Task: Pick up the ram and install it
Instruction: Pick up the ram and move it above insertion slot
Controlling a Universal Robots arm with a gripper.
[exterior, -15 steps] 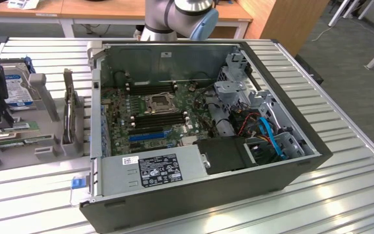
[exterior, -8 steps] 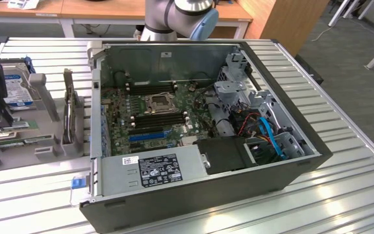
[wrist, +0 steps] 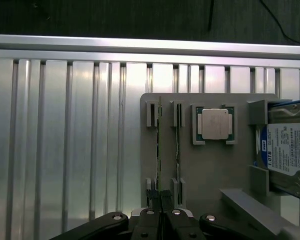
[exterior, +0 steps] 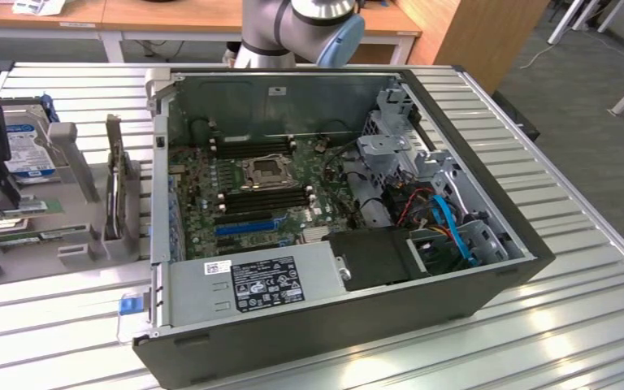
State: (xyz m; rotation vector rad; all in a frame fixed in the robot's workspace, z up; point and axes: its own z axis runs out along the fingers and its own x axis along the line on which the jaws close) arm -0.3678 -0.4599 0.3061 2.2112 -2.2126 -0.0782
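Note:
The ram (wrist: 159,150), a slim green stick seen edge-on, is held lifted out of its slot above the grey holder (wrist: 210,170). My gripper (wrist: 159,196) straddles its near end, with the dark fingertips (wrist: 150,196) pressed close on either side, shut on it. A second green stick (wrist: 178,150) stands in the parallel slot beside it. In the exterior view the gripper (exterior: 6,197) hangs at the far left over the holder (exterior: 74,253), where the other green stick lies. The open computer case (exterior: 334,309) shows its motherboard's black memory slots (exterior: 260,197).
A square silver processor chip (wrist: 216,124) sits in the holder beside the sticks, and a blue-and-silver hard drive (wrist: 289,156) stands at its end. The holder and case rest on a ribbed metal table (exterior: 572,325). The power supply (exterior: 257,280) and cables (exterior: 442,223) crowd the case.

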